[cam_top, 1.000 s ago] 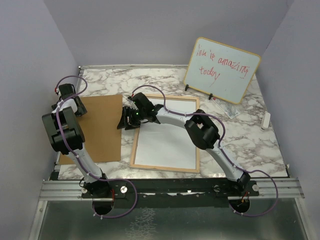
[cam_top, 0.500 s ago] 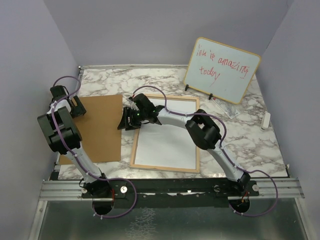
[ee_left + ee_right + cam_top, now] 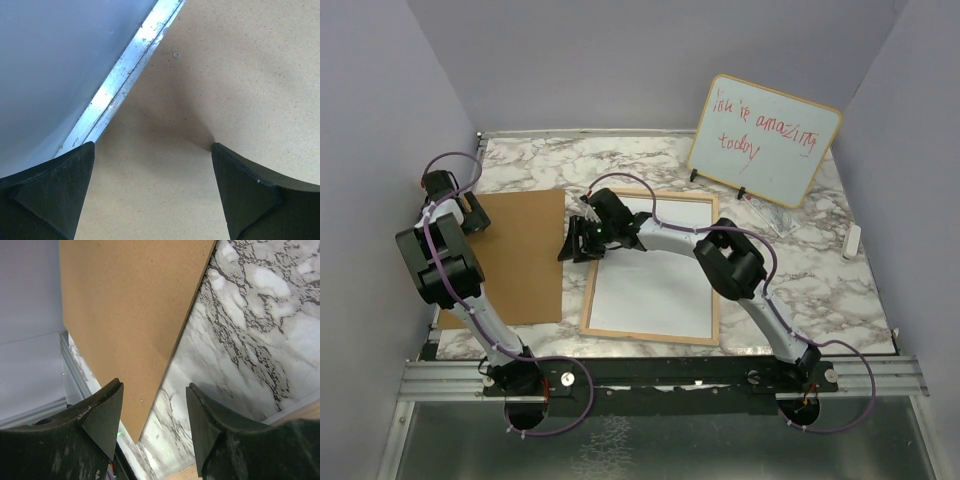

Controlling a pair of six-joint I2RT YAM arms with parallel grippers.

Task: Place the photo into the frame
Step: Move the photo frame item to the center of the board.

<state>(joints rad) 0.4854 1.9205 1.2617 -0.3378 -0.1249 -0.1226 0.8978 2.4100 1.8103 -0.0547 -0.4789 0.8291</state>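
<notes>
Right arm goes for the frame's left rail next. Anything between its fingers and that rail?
Nothing visible. The right gripper hangs open over the bare marble table beside the frame; the brown backing board lies on its other side, away from the rail.

A plain brown backing board (image 3: 515,255) is seen lying flat along the left edge of the marble bench (image 3: 820,270), one side running close beside the metal edge rail (image 3: 125,75). A tiny ring mark (image 3: 176,54) is picked out on the board's surface near that rail. Over at the far right corner, a wood-rimmed whiteboard (image 3: 765,140) is propped up, red handwriting on show. Just in front of it a small clear item (image 3: 778,220) is laid, and a small white object (image 3: 853,240) is spotted by the right edge.
</notes>
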